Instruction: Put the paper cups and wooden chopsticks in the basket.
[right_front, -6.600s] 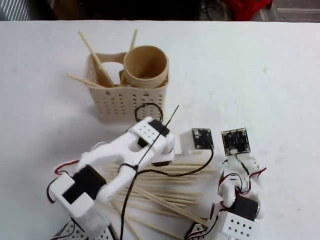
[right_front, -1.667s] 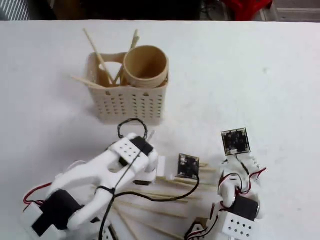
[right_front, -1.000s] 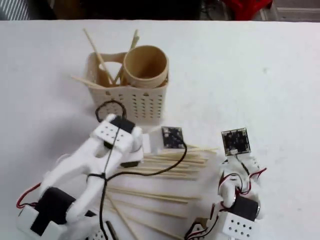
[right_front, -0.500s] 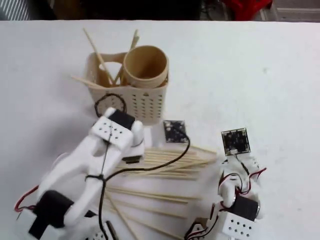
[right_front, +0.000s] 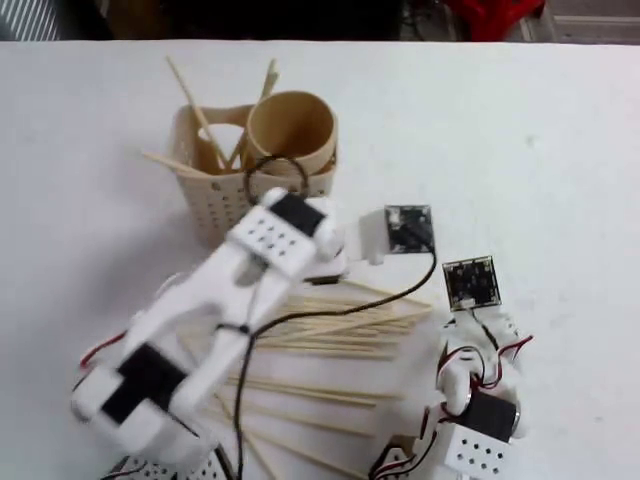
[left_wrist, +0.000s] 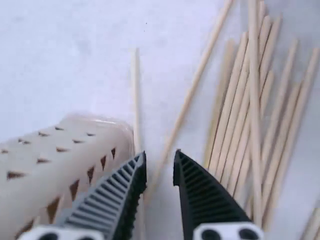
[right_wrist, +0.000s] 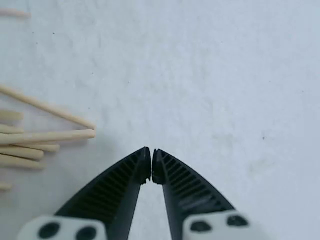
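Paper cups (right_front: 291, 128) already sit in the basket (right_front: 262, 205), with a few chopsticks (right_front: 195, 105) next to them, just ahead of my left gripper (left_wrist: 159, 165). Its jaws are a little apart and hold nothing; one loose stick (left_wrist: 190, 95) points into the gap. Many loose chopsticks (right_front: 340, 335) lie beside it on the table (right_front: 520, 130), so I judge most work is left. My right gripper (right_wrist: 151, 167) is closed and empty, just past the pile.

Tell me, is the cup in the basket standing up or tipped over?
Upright. The cup stands inside the basket, and in the high view its round open mouth faces up toward the camera.
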